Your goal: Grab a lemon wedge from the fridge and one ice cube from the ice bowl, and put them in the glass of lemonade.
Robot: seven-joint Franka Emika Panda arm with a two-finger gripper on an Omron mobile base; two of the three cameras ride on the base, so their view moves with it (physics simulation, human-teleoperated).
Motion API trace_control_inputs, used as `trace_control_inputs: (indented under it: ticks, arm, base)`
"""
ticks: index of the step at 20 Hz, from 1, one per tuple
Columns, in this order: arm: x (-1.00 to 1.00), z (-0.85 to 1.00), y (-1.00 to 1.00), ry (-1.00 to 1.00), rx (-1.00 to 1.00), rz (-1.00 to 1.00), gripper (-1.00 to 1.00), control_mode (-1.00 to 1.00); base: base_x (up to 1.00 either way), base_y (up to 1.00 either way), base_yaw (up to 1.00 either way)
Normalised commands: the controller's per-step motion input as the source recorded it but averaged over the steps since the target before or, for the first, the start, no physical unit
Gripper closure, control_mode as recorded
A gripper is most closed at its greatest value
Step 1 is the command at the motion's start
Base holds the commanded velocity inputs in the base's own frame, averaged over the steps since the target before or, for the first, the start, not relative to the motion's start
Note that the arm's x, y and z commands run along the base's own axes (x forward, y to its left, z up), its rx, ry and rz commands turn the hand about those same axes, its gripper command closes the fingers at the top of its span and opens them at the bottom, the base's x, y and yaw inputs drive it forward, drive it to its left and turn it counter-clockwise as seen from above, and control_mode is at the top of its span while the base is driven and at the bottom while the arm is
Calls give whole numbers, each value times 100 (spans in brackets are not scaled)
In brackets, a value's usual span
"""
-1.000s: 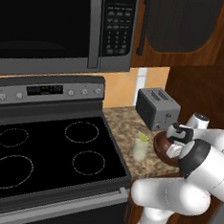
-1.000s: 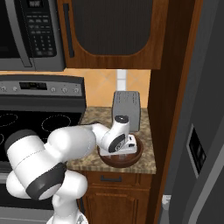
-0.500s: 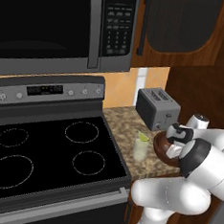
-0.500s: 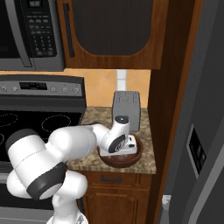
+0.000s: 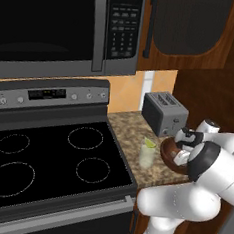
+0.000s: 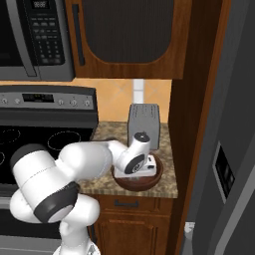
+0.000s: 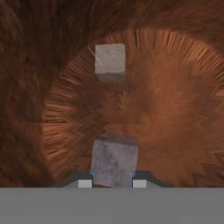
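My hand [image 7: 112,183] is down inside the ice bowl [image 7: 175,87], fingers clenched on the ice cube [image 7: 113,162] at 6 o'clock on its floor, while a second cube [image 7: 110,61] sits apart at 12 o'clock with bare wood all around it. The bowl [image 6: 149,180] stands near the front edge of the surface [image 6: 164,182], just ahead of the toaster [image 6: 144,124], with the fridge [image 6: 234,149] close at 3 o'clock. The glass of lemonade [image 5: 146,156], the lemon wedge [image 5: 150,142] on its rim, stands just beside the bowl at 9 o'clock, near the stove [image 5: 45,158] edge.
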Motion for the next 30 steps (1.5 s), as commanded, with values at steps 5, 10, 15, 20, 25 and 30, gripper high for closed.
trace_control_inputs:
  ticks: [5, 10, 15, 20, 25, 30]
  arm:
    - [0, 6, 2, 0, 0, 0, 100, -100]
    - [-11, 70, 0, 0, 0, 0, 100, -100]
    - [-41, 60, 15, -1, 0, 0, 100, -100]
    - [-21, 43, 84, -9, -4, 0, 100, -100]
    - [0, 59, 92, -3, -8, -1, 100, -100]
    - [0, 37, 94, 0, -9, 0, 100, -100]
  base:
    - [0, 0, 0]
    - [0, 0, 0]
    - [0, 0, 0]
    - [0, 0, 0]
    - [0, 0, 0]
    - [0, 0, 0]
